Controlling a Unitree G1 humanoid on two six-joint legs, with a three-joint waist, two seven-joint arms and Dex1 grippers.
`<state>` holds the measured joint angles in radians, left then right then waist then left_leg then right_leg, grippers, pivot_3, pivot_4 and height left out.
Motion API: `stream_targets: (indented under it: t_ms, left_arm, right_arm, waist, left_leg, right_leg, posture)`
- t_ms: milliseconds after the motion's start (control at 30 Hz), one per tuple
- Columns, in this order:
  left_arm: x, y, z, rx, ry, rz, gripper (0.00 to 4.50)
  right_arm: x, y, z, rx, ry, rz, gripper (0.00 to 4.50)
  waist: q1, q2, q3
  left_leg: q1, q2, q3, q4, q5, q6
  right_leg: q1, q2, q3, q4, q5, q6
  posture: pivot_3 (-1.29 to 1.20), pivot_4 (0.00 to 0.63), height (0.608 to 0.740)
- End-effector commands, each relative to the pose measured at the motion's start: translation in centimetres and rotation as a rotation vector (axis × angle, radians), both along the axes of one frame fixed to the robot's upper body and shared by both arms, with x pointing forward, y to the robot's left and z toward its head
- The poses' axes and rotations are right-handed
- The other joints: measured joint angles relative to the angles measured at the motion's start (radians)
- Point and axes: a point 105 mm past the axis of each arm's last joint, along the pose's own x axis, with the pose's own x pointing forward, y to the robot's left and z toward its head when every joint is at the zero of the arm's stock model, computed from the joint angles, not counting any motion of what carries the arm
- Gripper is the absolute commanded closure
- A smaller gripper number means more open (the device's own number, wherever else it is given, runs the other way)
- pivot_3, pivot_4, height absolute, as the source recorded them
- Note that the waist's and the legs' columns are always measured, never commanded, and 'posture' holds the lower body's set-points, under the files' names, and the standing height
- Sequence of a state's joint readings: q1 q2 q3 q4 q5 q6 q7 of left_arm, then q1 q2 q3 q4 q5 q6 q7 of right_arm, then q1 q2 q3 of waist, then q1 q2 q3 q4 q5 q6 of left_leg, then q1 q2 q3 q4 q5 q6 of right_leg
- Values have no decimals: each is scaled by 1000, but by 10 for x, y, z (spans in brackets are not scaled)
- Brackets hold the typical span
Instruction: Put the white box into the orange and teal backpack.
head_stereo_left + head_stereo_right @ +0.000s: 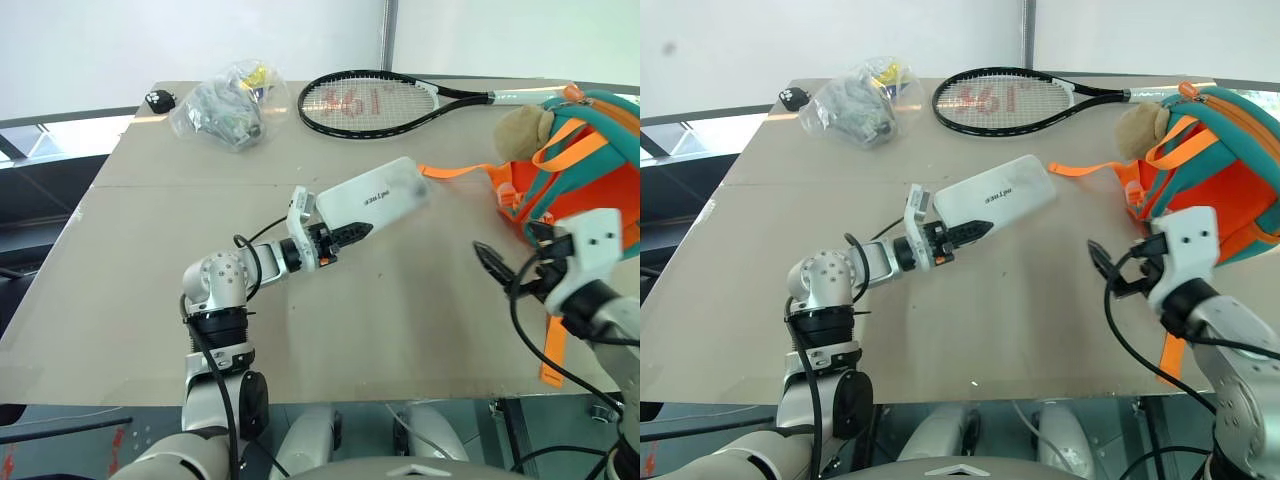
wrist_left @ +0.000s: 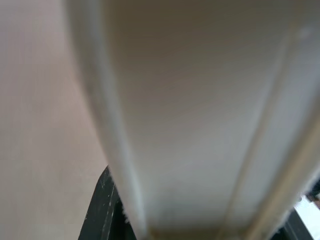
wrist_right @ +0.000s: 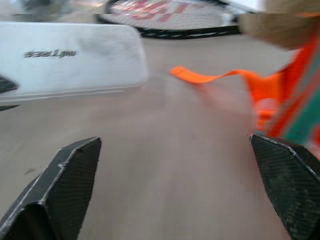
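Note:
The white box (image 1: 375, 197), a flat case with small black print on top, hangs tilted above the middle of the table. My left gripper (image 1: 347, 236) is shut on its near end, and the box's underside looms close in the left wrist view (image 2: 200, 125). The orange and teal backpack (image 1: 590, 150) stands at the table's right edge, with a tan plush toy (image 1: 522, 128) on its top. My right gripper (image 1: 492, 263) hovers in front of the backpack, apart from it. Its fingers (image 3: 75, 165) are spread wide, open with nothing between them.
A black tennis racket (image 1: 370, 103) lies at the back of the table. A clear plastic bag of items (image 1: 225, 105) and a small black object (image 1: 160, 100) sit at the back left. An orange strap (image 1: 455, 170) trails from the backpack toward the box.

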<state>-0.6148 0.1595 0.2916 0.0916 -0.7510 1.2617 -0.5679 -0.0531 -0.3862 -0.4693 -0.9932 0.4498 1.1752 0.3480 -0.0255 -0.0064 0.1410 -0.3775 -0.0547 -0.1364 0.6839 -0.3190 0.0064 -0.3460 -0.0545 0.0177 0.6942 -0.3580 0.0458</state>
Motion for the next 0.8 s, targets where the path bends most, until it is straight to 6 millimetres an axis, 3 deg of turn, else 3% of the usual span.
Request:
stream_targets:
  t_ms: [33,367,600,700,800]
  left_arm:
    - [3,-11,21,-29,-132,-52,3354]
    - [8,-21,29,11,-295,-59,3354]
    - [8,-8,25,71,-328,-5,3354]
    - [9,-7,27,77,-343,13,3354]
    - [9,-6,27,88,-355,23,3354]
  right_arm:
    - [-4,-15,15,3,-66,-142,0]
    - [55,-45,24,58,-75,-409,0]
    - [107,-46,33,72,-172,-466,0]
    - [124,-48,40,32,-271,-500,866]
    - [132,-43,41,-20,-317,-473,2210]
  waist:
    - [1,0,0]
    - [3,0,0]
    - [-17,0,0]
    - [-18,0,0]
    - [-19,0,0]
  left_leg:
    - [0,0,0,0,0,0]
    - [0,0,1,0,0,0]
    - [0,-1,1,0,0,0]
    - [-1,0,1,0,0,0]
    - [-1,0,1,0,0,0]
  right_leg:
    - [0,0,0,0,0,0]
    - [-1,0,0,1,0,0]
    - [-1,0,0,1,0,0]
    - [-1,0,0,1,0,0]
    - [-1,0,0,2,0,0]
  posture:
    - [0,150,740]
    - [0,150,740]
    - [0,150,740]
    - [0,150,740]
    - [0,150,740]
